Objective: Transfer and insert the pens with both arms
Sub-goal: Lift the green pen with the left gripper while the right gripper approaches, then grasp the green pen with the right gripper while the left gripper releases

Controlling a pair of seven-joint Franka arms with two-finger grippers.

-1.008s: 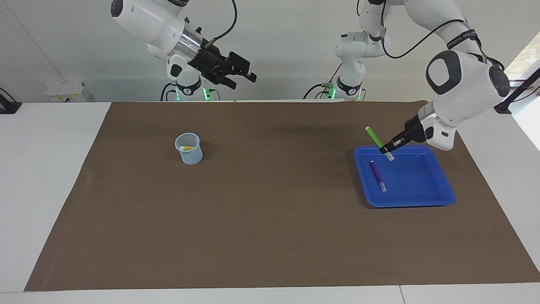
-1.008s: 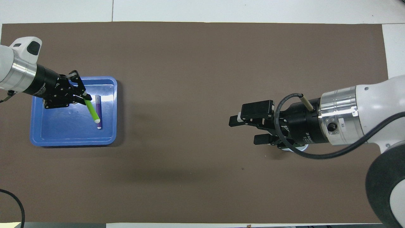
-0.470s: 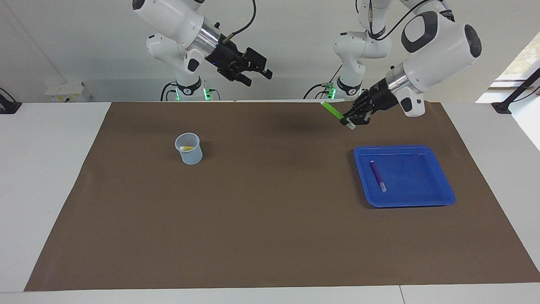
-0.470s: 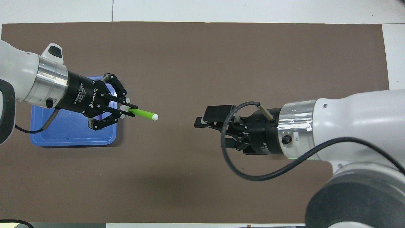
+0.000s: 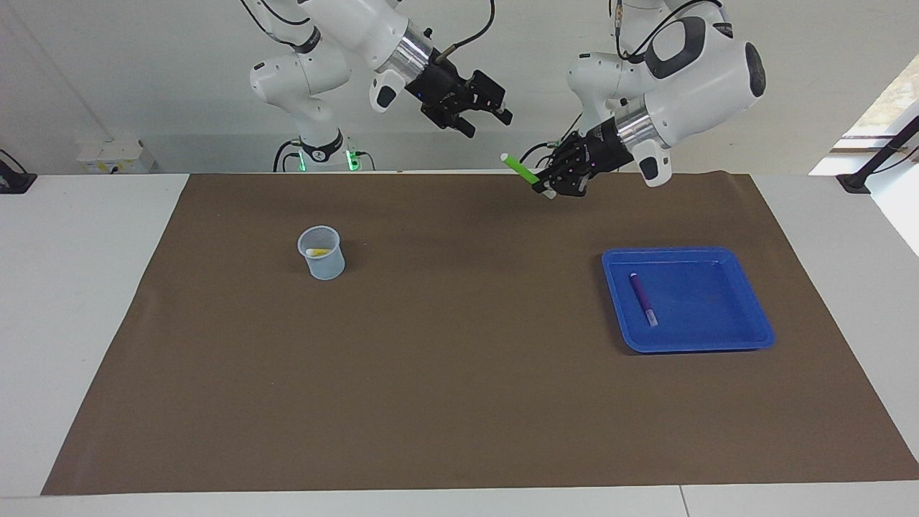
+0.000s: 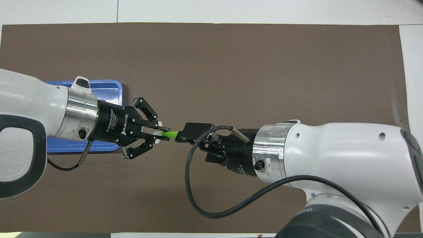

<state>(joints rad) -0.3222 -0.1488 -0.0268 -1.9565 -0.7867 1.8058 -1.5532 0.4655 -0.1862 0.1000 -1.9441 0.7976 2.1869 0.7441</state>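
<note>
My left gripper (image 5: 548,187) is shut on the bright green pen (image 5: 518,166) near its pale end, high over the mat between cup and tray. The pen's free end points toward my right gripper (image 5: 490,123), which hangs open a little above that end, not touching it. From overhead, the green pen (image 6: 172,134) pokes out of the left gripper (image 6: 164,134), its free end covered by the right gripper (image 6: 191,145). A purple pen (image 5: 643,298) lies in the blue tray (image 5: 747,334). A yellow pen (image 5: 316,252) sits in the clear cup (image 5: 321,264).
The brown mat (image 5: 459,373) covers most of the white table. In the overhead view the left arm hides much of the blue tray (image 6: 112,86), and the right arm hides the cup. Two smaller arm bases with green lights stand at the robots' edge.
The left gripper lifted the green pen out of the tray and carried it up toward the table's middle. The right gripper, still open, came across to meet the pen's free end.
</note>
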